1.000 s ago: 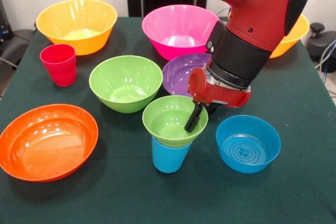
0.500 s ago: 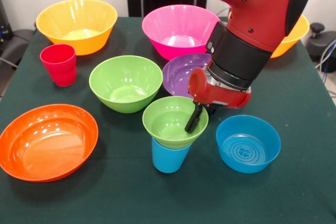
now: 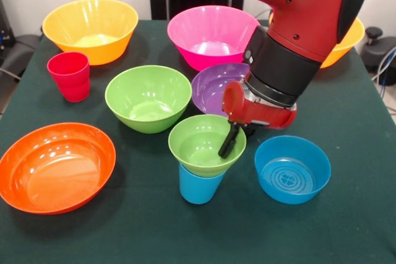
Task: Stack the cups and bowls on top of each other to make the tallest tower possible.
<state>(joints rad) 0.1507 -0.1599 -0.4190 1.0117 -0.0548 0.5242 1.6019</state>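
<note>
A small green bowl (image 3: pixel 198 146) rests on an upright sky blue cup (image 3: pixel 198 188) near the table's middle front, forming a low tower. My gripper (image 3: pixel 229 146) is at that bowl's right rim. One black finger reaches down inside the bowl and the other is hidden behind the rim, so it looks shut on the rim. A red cup (image 3: pixel 69 75) stands alone at the left. Loose bowls lie around: lime green (image 3: pixel 147 100), purple (image 3: pixel 210 88), partly behind the arm, pink (image 3: pixel 207 35), two yellow-orange (image 3: pixel 90 29) (image 3: pixel 343 44), wide orange (image 3: pixel 55 165) and blue (image 3: pixel 291 168).
The red and black arm (image 3: pixel 297 23) comes down over the right half of the table and hides part of the purple and right yellow-orange bowls. The dark green tablecloth (image 3: pixel 124 233) covers the table.
The small green bowl and my gripper have stayed where they were on the blue cup. All other bowls and the red cup are as they were.
</note>
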